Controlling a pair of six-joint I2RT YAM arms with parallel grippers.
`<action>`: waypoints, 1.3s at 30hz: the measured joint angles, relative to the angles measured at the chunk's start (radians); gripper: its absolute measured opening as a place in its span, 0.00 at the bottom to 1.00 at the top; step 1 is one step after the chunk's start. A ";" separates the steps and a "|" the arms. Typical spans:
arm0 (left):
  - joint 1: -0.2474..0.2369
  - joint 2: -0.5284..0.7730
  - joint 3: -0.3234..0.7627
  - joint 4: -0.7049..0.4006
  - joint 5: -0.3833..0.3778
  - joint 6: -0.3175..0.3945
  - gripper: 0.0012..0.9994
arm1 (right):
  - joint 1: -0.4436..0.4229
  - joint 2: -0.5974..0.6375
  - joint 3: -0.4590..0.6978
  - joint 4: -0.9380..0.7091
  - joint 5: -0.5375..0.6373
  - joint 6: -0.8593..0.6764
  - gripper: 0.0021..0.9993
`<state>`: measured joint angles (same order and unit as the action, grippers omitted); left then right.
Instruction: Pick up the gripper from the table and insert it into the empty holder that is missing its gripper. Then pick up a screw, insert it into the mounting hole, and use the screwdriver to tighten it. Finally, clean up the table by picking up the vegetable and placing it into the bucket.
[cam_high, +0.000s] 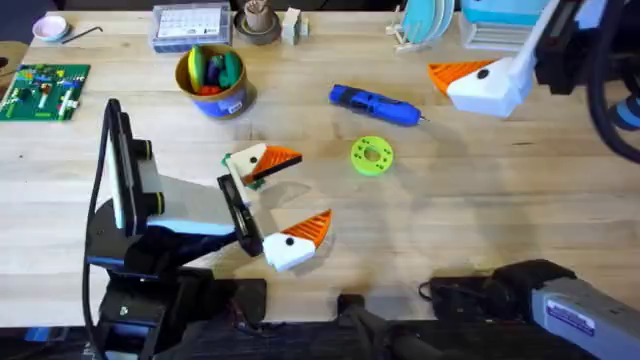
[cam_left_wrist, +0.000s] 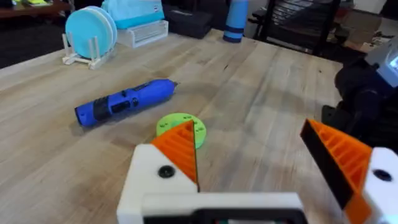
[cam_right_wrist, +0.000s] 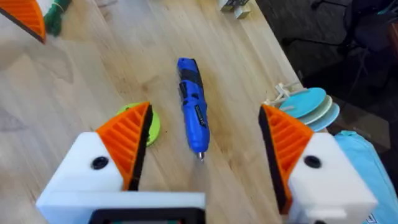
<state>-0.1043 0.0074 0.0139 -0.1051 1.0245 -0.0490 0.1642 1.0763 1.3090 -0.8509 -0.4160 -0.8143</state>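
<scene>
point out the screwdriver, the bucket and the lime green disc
screwdriver (cam_high: 375, 105), overhead view, middle of its blue body
bucket (cam_high: 229, 103), overhead view, blue outer wall
lime green disc (cam_high: 372, 156), overhead view, its flat top face

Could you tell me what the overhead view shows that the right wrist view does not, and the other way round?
Overhead alone: the bucket holding colourful toys, a green circuit board at the table's far left, and the left gripper open near the middle.

Right wrist alone: the right gripper's own two orange fingers, open, flanking the tool from close above.

Both: the screwdriver lying flat, the lime green disc beside it, and the blue plates in their rack.
</scene>
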 joint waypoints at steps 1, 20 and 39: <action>0.000 0.000 0.000 0.000 0.000 0.000 0.99 | 0.000 0.000 0.000 0.000 0.000 0.000 1.00; 0.000 0.000 0.062 -0.108 -0.178 -0.129 0.99 | 0.000 0.000 0.000 -0.002 0.000 0.000 1.00; 0.000 0.688 0.843 -0.945 -0.735 -0.187 1.00 | 0.000 0.000 0.000 -0.002 0.000 0.000 0.99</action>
<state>-0.1043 0.6952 0.8570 -1.0504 0.2897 -0.2359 0.1642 1.0763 1.3090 -0.8528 -0.4160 -0.8143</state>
